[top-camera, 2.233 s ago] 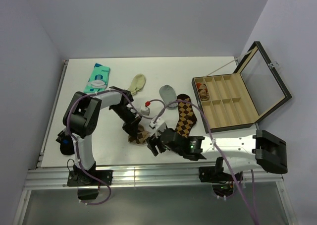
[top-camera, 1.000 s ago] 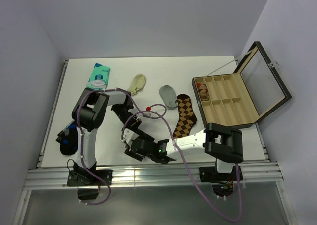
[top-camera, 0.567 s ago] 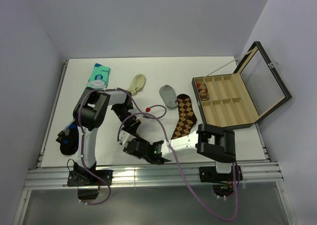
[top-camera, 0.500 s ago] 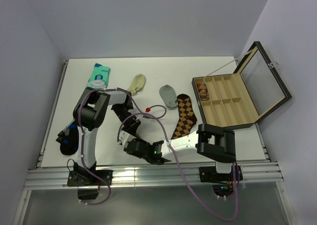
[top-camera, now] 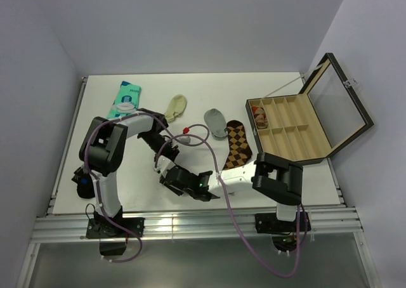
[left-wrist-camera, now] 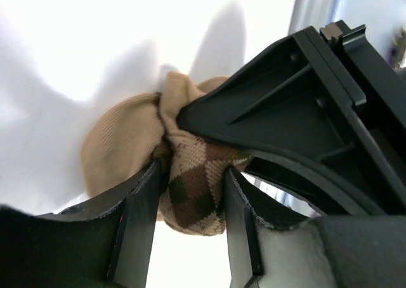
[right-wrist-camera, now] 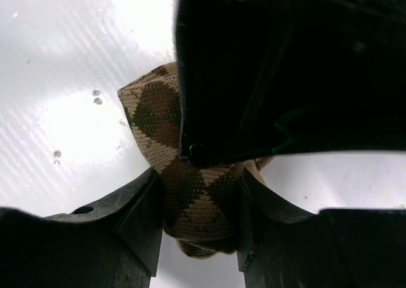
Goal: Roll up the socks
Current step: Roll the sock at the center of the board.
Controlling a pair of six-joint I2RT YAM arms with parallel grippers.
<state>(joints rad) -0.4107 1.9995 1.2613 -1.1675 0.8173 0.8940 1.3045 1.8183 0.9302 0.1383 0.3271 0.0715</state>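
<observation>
One long argyle sock [top-camera: 238,146] lies flat on the table left of the box. A second argyle sock is bunched into a tan and brown bundle [left-wrist-camera: 190,193], also seen in the right wrist view [right-wrist-camera: 193,196]. My left gripper [left-wrist-camera: 192,174] is opening to let go of this bundle on one side. My right gripper [right-wrist-camera: 198,180] is shut on it from the other side. In the top view the left gripper [top-camera: 163,156] and right gripper [top-camera: 170,174] meet at the table's front middle and hide the bundle.
An open wooden box [top-camera: 298,150] with compartments stands at the right, one rolled sock [top-camera: 259,115] inside. A cream ankle sock [top-camera: 176,106] and a grey ankle sock [top-camera: 216,121] lie behind the grippers. A teal packet [top-camera: 127,99] lies far left, a dark item [top-camera: 82,183] at the left edge.
My right arm has swung left across the table front and closed on the sock bundle beside the left gripper. The left gripper began to open and shifted slightly.
</observation>
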